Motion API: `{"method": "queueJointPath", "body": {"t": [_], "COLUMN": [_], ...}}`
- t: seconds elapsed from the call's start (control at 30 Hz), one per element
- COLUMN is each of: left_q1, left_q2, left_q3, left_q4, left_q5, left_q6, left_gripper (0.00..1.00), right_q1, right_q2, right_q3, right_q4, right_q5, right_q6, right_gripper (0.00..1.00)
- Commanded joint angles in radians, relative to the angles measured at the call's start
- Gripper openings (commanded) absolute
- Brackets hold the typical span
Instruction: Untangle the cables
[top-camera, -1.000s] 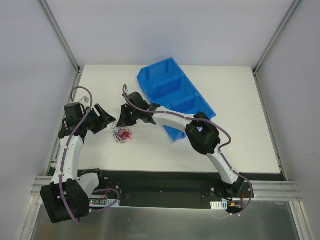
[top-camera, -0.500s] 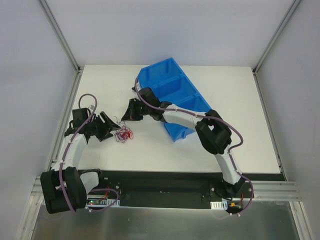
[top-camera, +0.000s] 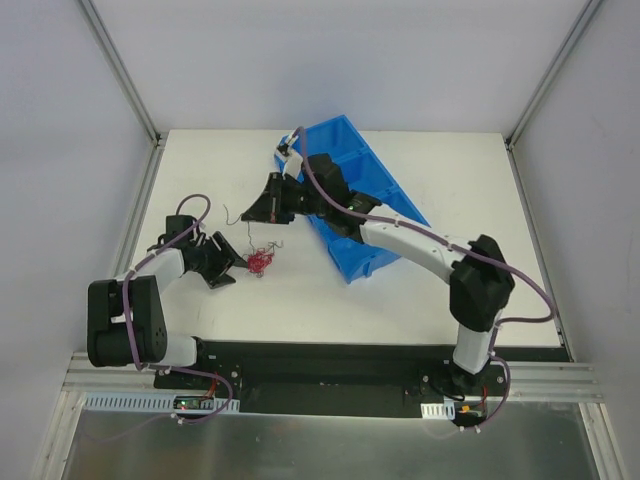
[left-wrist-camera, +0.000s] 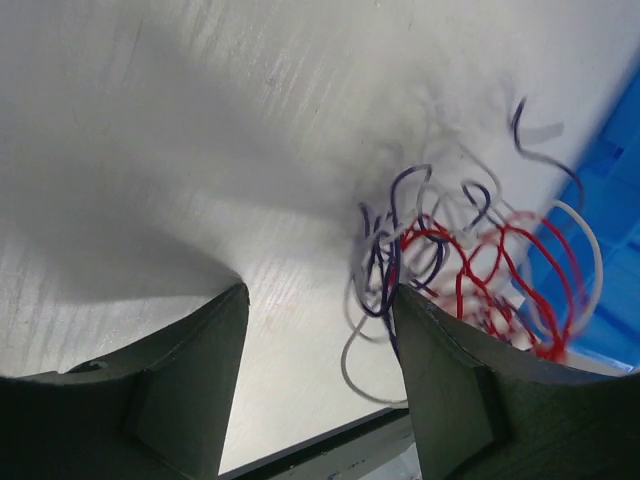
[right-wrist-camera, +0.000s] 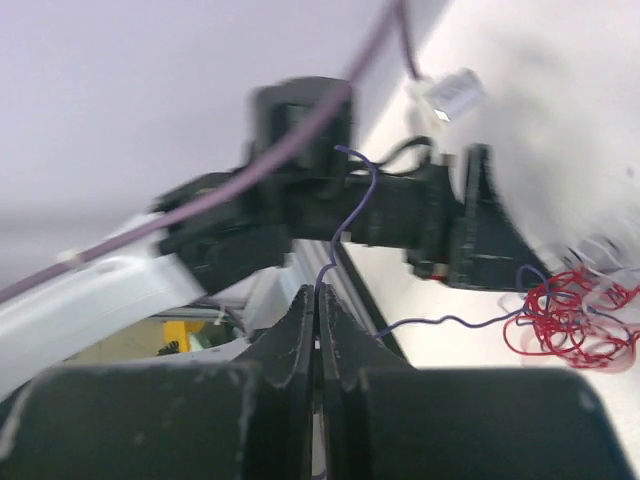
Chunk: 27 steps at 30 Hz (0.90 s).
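Note:
The cables (top-camera: 262, 260) lie as a small tangle of red, white and dark curly wires on the white table. My left gripper (top-camera: 228, 264) sits low just left of the tangle and stands open. In the left wrist view the tangle (left-wrist-camera: 470, 270) is beside the right finger (left-wrist-camera: 450, 380), and a white loop hangs between the jaws of the left gripper (left-wrist-camera: 320, 292). My right gripper (top-camera: 250, 214) hovers behind the tangle. It (right-wrist-camera: 317, 292) is shut on a dark purple wire (right-wrist-camera: 352, 205), which runs on to the red bundle (right-wrist-camera: 572, 318).
A blue bin (top-camera: 350, 185) with several compartments stands diagonally at the back, right behind the right arm's wrist. Metal frame posts rise at both back corners. The table's black near edge (top-camera: 330, 360) lies in front of the arms.
The right gripper has risen well above the table, drawing the dark wire out of the tangle. The left arm has dropped lower and reached in toward the tangle, its jaws a little narrower.

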Motion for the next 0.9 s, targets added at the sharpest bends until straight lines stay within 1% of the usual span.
{"method": "queueJointPath", "body": {"t": [0.0,0.17,0.23,0.3,0.4,0.43,0.5,0.6,0.67,0.7,0.73,0.77,0.8,0.87], "left_q1": [-0.006,-0.007,-0.001,-0.001,-0.001,-0.001,-0.001,-0.001,-0.001,-0.001,-0.003,-0.004,-0.009,-0.024], "left_q2": [0.032,0.008,-0.027,-0.133,-0.314,-0.372,-0.437,-0.457,-0.474,-0.495,-0.521,-0.556,-0.593,-0.656], "left_q3": [0.003,-0.013,-0.024,-0.036,-0.04,-0.037,-0.015,0.04,0.059,0.062,0.057,0.042,0.019,-0.033], "left_q4": [0.018,0.032,0.032,0.037,0.034,0.031,-0.006,-0.072,-0.069,-0.056,-0.031,0.025,0.085,0.246], "left_q5": [-0.07,-0.058,-0.021,0.034,0.079,0.091,0.099,0.117,0.169,0.184,0.207,0.252,0.298,0.358], "left_q6": [-0.029,-0.046,-0.049,-0.046,-0.007,0.015,0.055,0.081,0.081,0.079,0.081,0.083,0.072,0.018], "left_gripper": [0.59,0.57,0.56,0.56,0.56,0.57,0.59,0.65,0.7,0.7,0.67,0.59,0.54,0.56], "right_q1": [0.002,0.004,0.007,0.016,0.024,0.025,0.025,0.03,0.025,0.018,0.01,-0.004,-0.016,-0.028], "right_q2": [-0.171,-0.232,-0.229,-0.22,-0.202,-0.195,-0.185,-0.182,-0.188,-0.197,-0.201,-0.215,-0.229,-0.258], "right_q3": [0.044,0.204,0.28,0.349,0.387,0.39,0.391,0.35,0.299,0.27,0.247,0.226,0.197,0.148], "right_q4": [0.075,0.013,-0.017,-0.055,-0.077,-0.072,-0.058,-0.041,-0.034,-0.029,-0.028,-0.02,-0.006,0.02], "right_q5": [-0.043,-0.069,-0.065,-0.048,-0.036,-0.034,-0.036,-0.029,-0.022,-0.022,-0.022,-0.02,-0.013,0.015], "right_q6": [0.009,0.001,-0.018,-0.046,-0.061,-0.063,-0.08,-0.139,-0.17,-0.182,-0.189,-0.189,-0.189,-0.201], "right_gripper": [0.01,0.01,0.01,0.01,0.01,0.01,0.01,0.01,0.01,0.01,0.01,0.01,0.01,0.01]}}
